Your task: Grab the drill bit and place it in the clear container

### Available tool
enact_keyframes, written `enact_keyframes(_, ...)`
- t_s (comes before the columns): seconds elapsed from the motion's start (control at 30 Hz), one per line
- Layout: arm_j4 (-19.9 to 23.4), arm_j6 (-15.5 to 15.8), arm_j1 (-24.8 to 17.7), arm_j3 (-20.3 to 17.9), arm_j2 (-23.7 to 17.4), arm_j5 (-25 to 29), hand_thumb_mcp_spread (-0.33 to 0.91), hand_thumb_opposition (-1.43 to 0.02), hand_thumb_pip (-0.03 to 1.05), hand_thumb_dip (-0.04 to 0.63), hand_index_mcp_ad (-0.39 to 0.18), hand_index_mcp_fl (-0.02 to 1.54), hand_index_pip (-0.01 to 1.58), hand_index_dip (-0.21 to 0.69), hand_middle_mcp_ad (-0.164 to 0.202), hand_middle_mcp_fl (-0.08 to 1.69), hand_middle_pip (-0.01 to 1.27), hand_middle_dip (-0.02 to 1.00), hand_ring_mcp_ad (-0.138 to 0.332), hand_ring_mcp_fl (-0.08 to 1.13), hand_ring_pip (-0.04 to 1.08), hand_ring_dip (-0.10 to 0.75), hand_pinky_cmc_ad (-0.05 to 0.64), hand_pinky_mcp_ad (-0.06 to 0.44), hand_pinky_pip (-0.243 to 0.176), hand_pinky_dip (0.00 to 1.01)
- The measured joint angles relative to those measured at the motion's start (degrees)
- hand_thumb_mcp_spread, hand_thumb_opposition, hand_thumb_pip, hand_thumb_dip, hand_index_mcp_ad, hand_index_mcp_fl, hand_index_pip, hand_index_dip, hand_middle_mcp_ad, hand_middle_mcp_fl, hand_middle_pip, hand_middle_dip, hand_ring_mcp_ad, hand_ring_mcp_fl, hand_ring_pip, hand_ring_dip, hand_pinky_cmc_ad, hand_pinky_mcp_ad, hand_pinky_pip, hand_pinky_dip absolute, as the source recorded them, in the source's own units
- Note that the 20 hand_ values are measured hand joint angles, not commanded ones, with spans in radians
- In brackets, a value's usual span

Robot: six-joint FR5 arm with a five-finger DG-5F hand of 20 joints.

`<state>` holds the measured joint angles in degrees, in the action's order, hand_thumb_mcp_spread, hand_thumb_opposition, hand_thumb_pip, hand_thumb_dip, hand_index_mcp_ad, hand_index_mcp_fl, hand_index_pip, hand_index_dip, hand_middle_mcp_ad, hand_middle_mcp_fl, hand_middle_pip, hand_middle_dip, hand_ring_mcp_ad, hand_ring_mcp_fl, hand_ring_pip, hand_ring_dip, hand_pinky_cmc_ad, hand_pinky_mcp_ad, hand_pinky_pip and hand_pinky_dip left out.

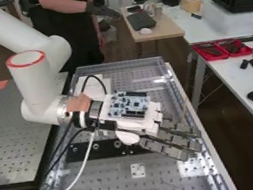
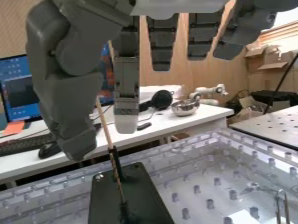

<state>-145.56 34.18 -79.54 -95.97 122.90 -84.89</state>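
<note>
One slender drill bit (image 2: 105, 125) rises from a black block (image 2: 143, 195) near the hand (image 2: 126, 95), whose fingers hang straight and apart. Best, I'd say, to centre it before closing softly, then draw it out lengthwise without bending it.

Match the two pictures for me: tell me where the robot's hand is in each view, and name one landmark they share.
High view: the hand is just right of the picture's centre, its fingers pointing toward the lower right.
Wrist view: its fingers hang close in the foreground, with the white table behind.
Shared landmark: the clear perforated surface, under the hand in the high view and beyond the fingers in the wrist view.
</note>
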Motion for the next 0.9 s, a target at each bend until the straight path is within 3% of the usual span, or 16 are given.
enact_keyframes(0.47, 0.4, -0.9, -0.1, 0.2, 1.0, 0.0, 0.55, -0.83, 0.35, 0.253, -0.07, 0.57, 0.82, 0.377, 0.077, 0.12, 0.14, 0.16, 0.175, 0.01, 0.08, -0.037, 0.216, 0.164, -0.105, 0.13)
enact_keyframes(0.9, 0.6, -1.7, -0.2, 0.5, 1.9, 0.3, 0.58, -0.85, 0.35, 0.253, -0.089, 0.64, 0.85, 0.374, 0.077, 0.12, 0.14, 0.16, 0.175, 0.01, 0.09, -0.037, 0.195, 0.145, -0.105, 0.13)
